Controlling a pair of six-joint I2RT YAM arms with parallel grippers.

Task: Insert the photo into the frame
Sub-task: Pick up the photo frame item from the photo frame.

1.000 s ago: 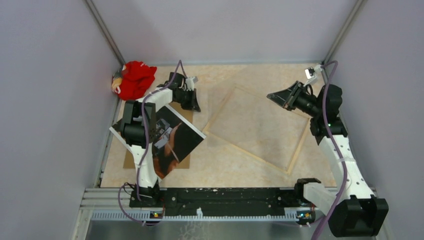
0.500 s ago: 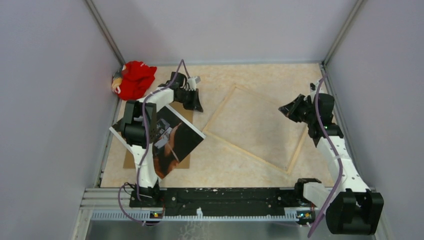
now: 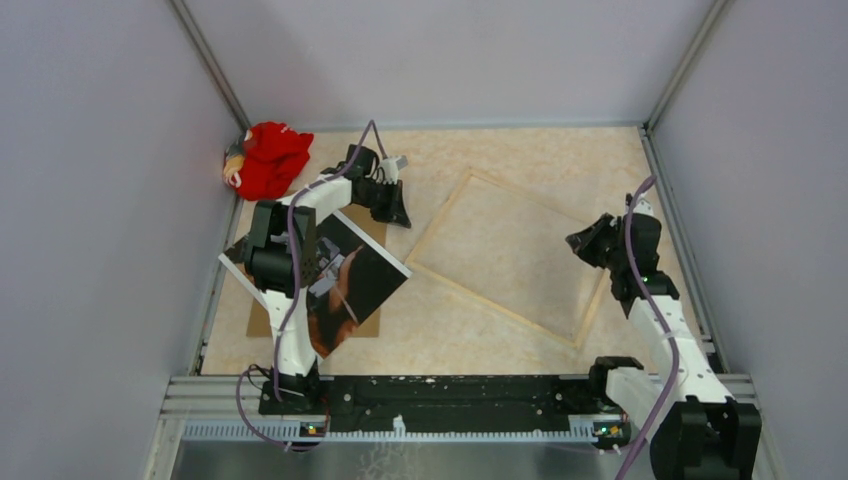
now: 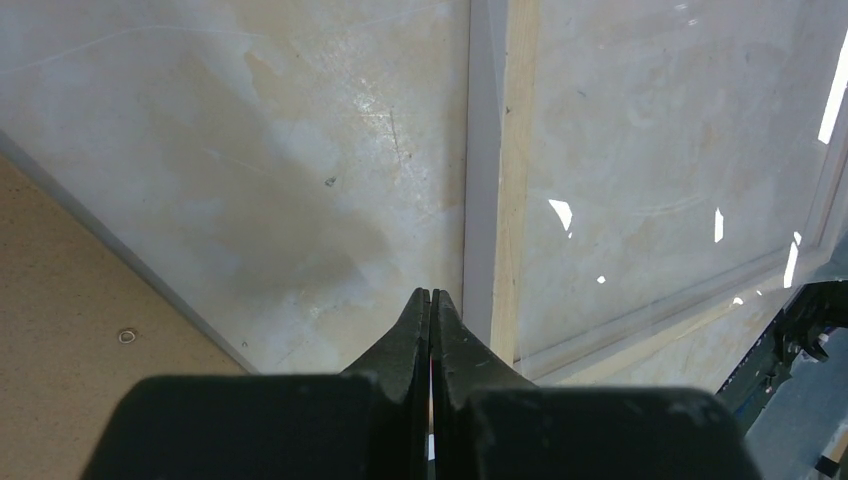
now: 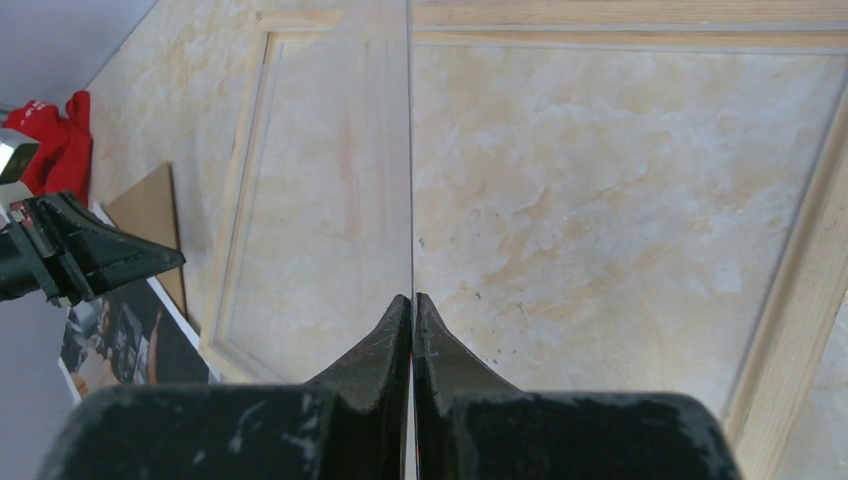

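Note:
The photo (image 3: 350, 285) lies face up on the brown backing board (image 3: 365, 325) at the left, and shows in the right wrist view (image 5: 130, 340). The frame (image 3: 440, 225) lies rear side up mid-table, its light wood rails showing (image 4: 515, 150) (image 5: 800, 300). My left gripper (image 3: 400, 218) (image 4: 431, 295) is shut, just outside the frame's left rail, beyond the board's corner. My right gripper (image 3: 578, 242) (image 5: 411, 298) is over the frame's right side, shut on the edge of a thin clear sheet (image 5: 409, 150) that runs straight out from the jaws.
A red cloth (image 3: 268, 158) is bunched in the back left corner. Grey walls enclose the table on three sides. The black rail (image 3: 450, 392) with the arm bases runs along the near edge. Glints show on clear material inside the frame (image 4: 560, 212).
My right gripper has come down and toward the near right, from above the frame's far right corner to its right rail. My left gripper has shifted slightly right.

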